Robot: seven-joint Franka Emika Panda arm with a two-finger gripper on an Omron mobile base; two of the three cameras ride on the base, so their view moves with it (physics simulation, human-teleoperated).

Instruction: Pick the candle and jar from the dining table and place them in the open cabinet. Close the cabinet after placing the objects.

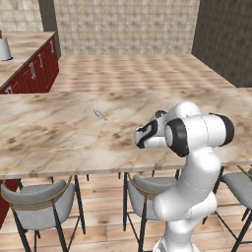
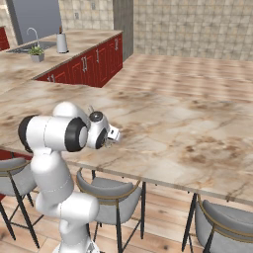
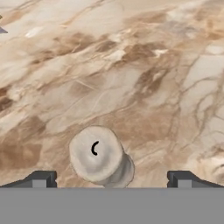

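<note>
In the hand view the claw stands wide open and holds nothing, its tips at 8 and 4 o'clock of the candle, which stands upright on the marble table, between the tips and touching neither

A: Note for your record: the long beige marble dining table top carries brown veins and darker rusty patches.

B: And the small pale-grey cylindrical candle?

A: You'll see an off-white top face with a short black curved wick mark, and greyer sides.

B: Anything else?

A: The thin silvery utensil reads light grey. The padded chair seats are grey with tan edging and black legs. The counter's drawer fronts are red.
</note>
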